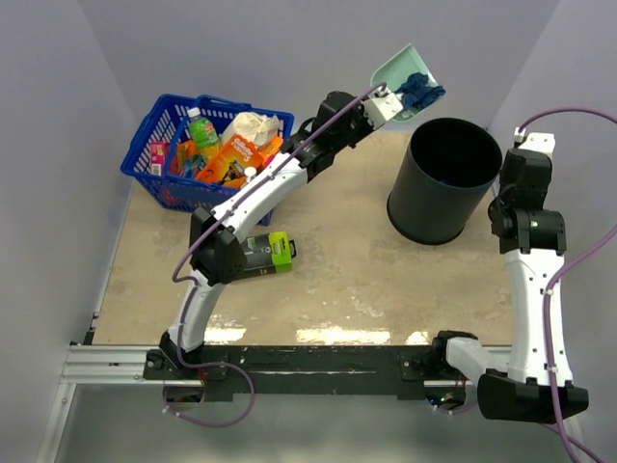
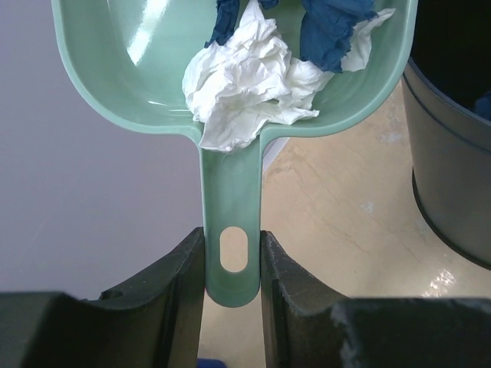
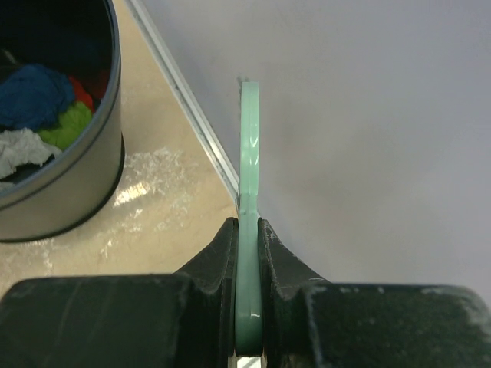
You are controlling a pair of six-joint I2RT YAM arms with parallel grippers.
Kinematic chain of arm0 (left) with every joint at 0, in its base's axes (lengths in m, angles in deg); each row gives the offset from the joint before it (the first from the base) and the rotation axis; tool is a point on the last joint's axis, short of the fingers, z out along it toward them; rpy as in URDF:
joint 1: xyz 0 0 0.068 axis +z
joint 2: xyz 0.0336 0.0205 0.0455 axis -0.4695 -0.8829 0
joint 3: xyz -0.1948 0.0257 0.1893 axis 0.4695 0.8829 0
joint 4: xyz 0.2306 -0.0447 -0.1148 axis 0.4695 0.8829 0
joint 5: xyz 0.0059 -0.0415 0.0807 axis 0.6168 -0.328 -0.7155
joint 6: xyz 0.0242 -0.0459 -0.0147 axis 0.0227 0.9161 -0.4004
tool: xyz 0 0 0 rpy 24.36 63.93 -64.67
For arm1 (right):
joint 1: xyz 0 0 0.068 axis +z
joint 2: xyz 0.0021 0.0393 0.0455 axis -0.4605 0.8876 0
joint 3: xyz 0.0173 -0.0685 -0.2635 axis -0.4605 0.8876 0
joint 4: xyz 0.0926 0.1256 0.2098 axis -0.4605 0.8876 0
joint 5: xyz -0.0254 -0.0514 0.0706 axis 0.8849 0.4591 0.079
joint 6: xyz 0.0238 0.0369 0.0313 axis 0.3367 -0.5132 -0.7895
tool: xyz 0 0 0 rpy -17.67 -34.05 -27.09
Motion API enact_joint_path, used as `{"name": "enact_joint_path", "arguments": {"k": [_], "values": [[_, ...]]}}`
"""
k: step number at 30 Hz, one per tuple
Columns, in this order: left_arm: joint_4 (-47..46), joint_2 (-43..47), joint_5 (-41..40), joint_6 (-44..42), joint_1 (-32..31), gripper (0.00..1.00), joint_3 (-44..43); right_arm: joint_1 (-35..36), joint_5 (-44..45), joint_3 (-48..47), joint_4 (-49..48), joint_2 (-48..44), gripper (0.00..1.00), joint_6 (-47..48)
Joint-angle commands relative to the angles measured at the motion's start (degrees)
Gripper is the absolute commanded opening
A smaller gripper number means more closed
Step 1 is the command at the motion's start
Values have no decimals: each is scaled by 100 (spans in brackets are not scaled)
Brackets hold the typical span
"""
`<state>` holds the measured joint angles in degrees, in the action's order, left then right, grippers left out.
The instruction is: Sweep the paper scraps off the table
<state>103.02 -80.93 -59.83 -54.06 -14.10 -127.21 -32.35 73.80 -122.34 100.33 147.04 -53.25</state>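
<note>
The left gripper (image 2: 232,254) is pinching the slotted handle of the teal dustpan (image 2: 130,69), one finger pressing on each narrow side edge. That grip is probably keeping the pan from twisting while it is carried. The pan is being held in the air at the far side of the table (image 1: 337,280), just left of the far rim of the black bin (image 1: 424,217). Its open lip is pointing right, toward the bin's mouth.

Some of the paper scraps (image 2: 249,88) are riding in the pan: a white wad sitting against the back wall by the handle, and dark blue ones lying farther out toward the lip. With the load gathered and the pan lifted beside the bin, the arm seems to be setting up a tip-out. The lip is not yet reaching over the opening, so the pan looks to need carrying farther right before tilting, or the blue wads could be dropping onto the tabletop.

The right gripper (image 3: 248,238) is squeezing a thin teal handle (image 3: 250,153), likely the brush, seen edge-on. It is waiting right of the bin, by the wall. Inside the bin, blue, red, green and greyish scraps (image 3: 38,96) are lying together.
</note>
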Motion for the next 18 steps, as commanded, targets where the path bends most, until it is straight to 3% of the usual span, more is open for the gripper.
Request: {"name": "enact_joint_path", "arguments": {"k": [1, 7, 18], "values": [[-801, -263, -241, -289, -78, 0, -537, -34, -171, 84, 362, -114, 0, -156], [-1162, -518, -329, -518, -289, 0, -651, -87, -364, 6, 222, 70, 0, -183], [-2217, -598, -382, -2002, -544, 0, -475, -122, -355, -249, 187, 395, 0, -130]]}}
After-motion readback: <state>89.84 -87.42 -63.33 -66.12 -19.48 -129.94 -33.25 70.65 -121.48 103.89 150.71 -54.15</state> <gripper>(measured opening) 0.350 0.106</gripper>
